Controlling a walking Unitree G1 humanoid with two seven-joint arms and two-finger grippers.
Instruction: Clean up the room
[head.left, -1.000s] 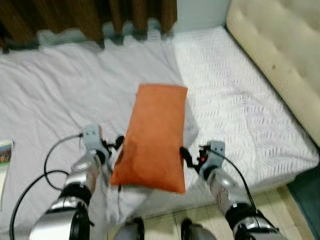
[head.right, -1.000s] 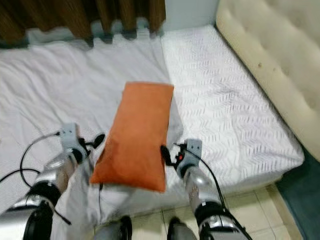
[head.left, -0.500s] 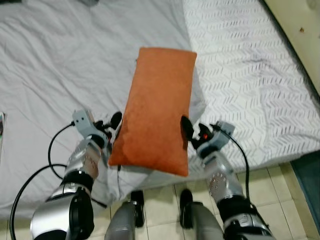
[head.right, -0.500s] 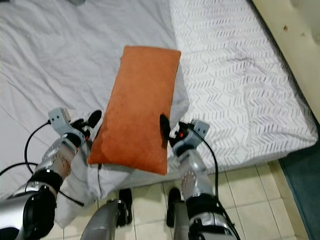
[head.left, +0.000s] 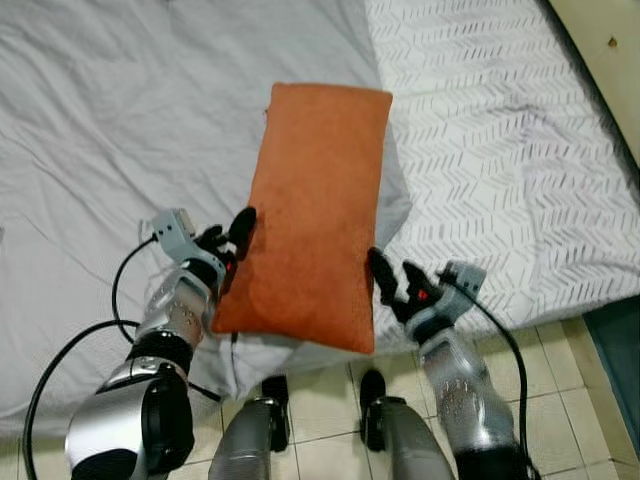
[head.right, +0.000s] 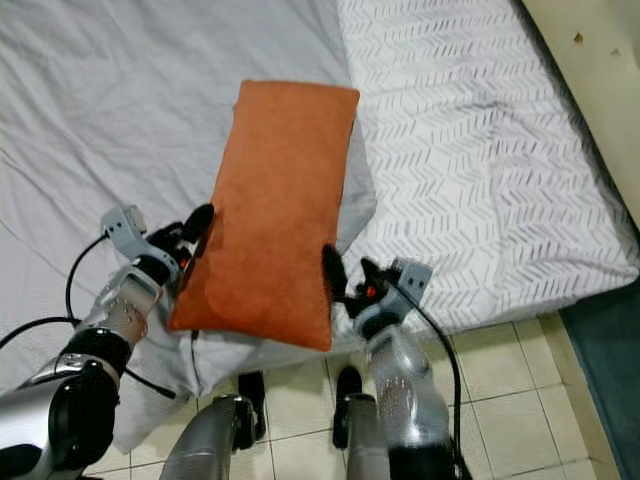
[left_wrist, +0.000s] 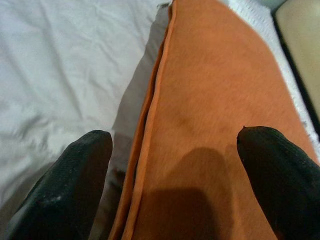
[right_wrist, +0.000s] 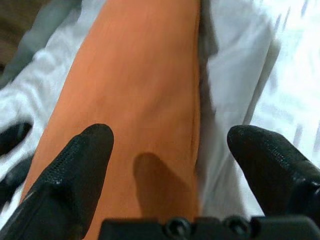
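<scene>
1. While the robot stands at the bed's edge, a long rectangular rust-orange fabric cushion (head.left: 315, 220) lies lengthwise across the rumpled pale grey bedsheet (head.left: 110, 110), its near end lying close to the edge above the beige tiled floor (head.left: 560, 370).
2. At the cushion's left edge sits the left gripper (head.left: 232, 240); in the left wrist view its black fingers (left_wrist: 70, 185) are spread wide, one over the cushion, one over the sheet.
3. By the cushion's right near corner is the right gripper (head.left: 390, 285), its fingers (right_wrist: 75, 165) likewise splayed apart, straddling the cushion's edge.
4. Right of the cushion, a white quilted mattress cover with a herringbone pattern (head.left: 500, 140) is exposed.
</scene>
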